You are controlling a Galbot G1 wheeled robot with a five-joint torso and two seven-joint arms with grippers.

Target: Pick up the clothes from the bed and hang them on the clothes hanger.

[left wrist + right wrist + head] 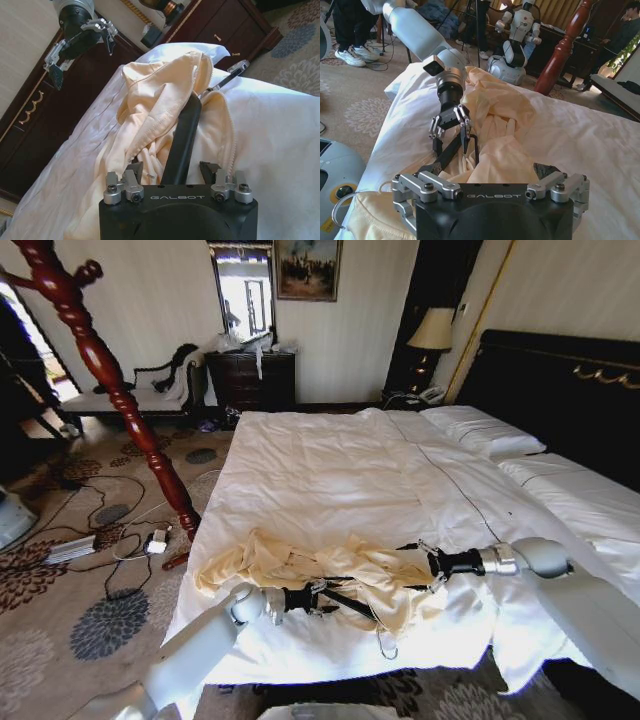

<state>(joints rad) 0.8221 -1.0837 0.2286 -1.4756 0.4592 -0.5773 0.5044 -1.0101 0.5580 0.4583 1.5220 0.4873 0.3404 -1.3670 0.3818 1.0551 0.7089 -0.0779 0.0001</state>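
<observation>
Still: hanger [345, 602] inside clothes [300, 565]

The clothes [300, 565] hide most of the clothes hanger [345, 602] (hook shows).

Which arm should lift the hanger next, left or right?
Probably left. The left gripper is open around the black hanger arm, under the clothes. The right gripper is open at the garment's far end, off the hanger.
</observation>
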